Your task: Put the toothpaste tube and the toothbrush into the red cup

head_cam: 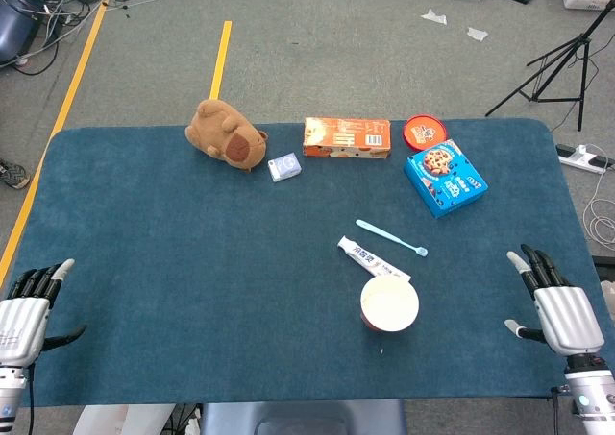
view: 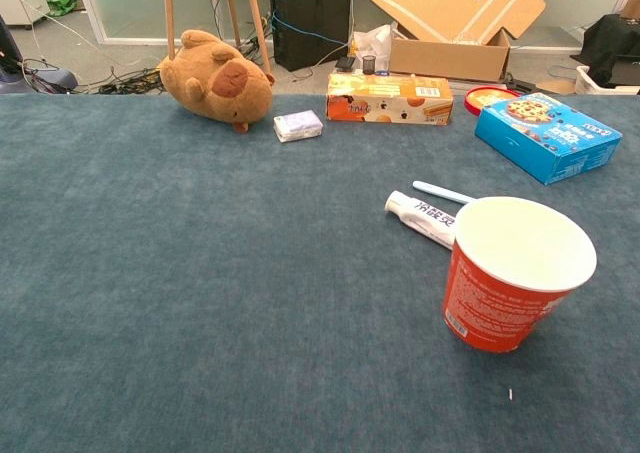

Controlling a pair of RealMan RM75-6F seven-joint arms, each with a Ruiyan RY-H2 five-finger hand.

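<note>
The red cup point(head_cam: 389, 304) point(view: 513, 273) stands upright and empty, its white inside showing, near the table's front right of centre. The white toothpaste tube point(head_cam: 370, 258) point(view: 421, 218) lies flat just behind the cup, one end at its rim. A light blue toothbrush point(head_cam: 391, 238) point(view: 441, 192) lies on the cloth behind the tube. My left hand point(head_cam: 27, 310) hovers at the front left edge, fingers apart, holding nothing. My right hand point(head_cam: 562, 308) hovers at the front right edge, also spread and empty. Neither hand appears in the chest view.
A brown plush animal point(head_cam: 225, 134) point(view: 214, 80), a small pale packet point(head_cam: 284, 167) point(view: 298, 125), an orange box point(head_cam: 347, 138) point(view: 389, 98), a red round lid point(head_cam: 425, 130) and a blue cookie box point(head_cam: 444, 177) point(view: 560, 135) line the far side of the blue table cloth point(head_cam: 192, 291).
</note>
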